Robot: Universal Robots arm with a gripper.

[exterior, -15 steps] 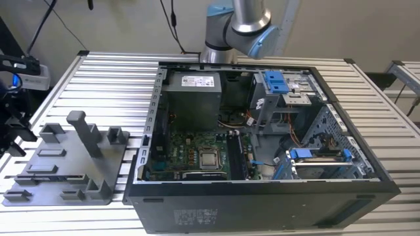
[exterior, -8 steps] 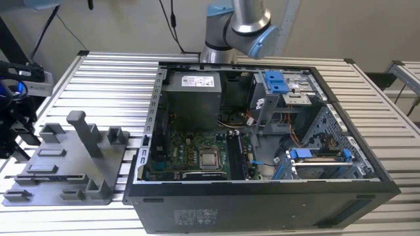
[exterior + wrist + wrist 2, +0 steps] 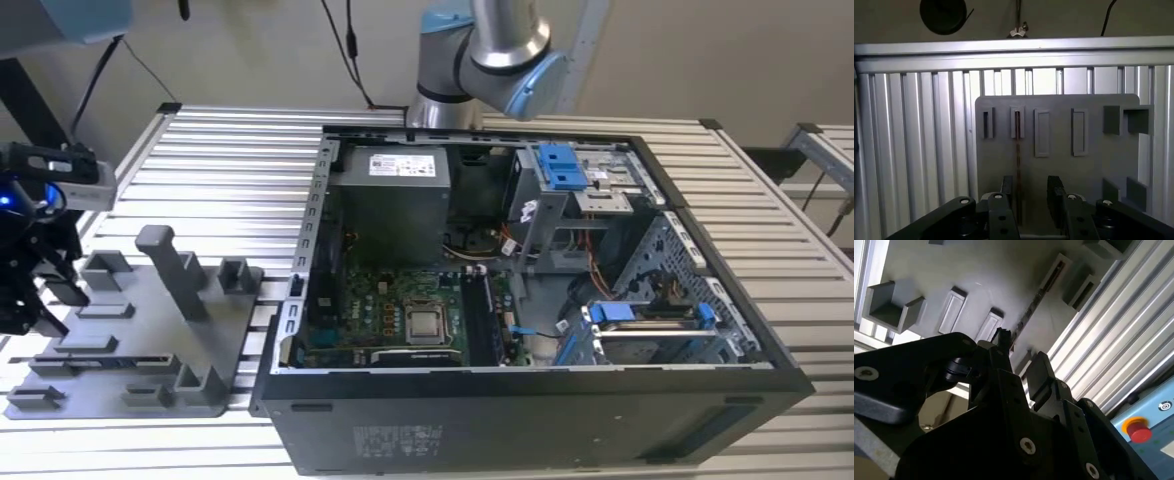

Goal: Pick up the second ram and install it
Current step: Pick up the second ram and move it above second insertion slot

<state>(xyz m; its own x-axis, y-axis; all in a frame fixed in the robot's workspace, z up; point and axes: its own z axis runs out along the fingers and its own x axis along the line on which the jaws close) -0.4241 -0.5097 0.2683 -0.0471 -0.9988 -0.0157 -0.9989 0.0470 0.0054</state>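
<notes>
The table (image 3: 200, 160) is ribbed bare aluminium, bright and smooth. On it the holder tray (image 3: 1099, 165) is matt grey plastic with a faintly grainy skin. The second ram (image 3: 1017, 150) shows as a dark, dull edge, perhaps with a coppery glint. The gripper (image 3: 1030, 192) is matt black, with shiny metal screw heads. The computer case (image 3: 534, 420) is satin black painted sheet metal; the arm (image 3: 505, 30) is glossy silver metal with blue plastic caps
</notes>
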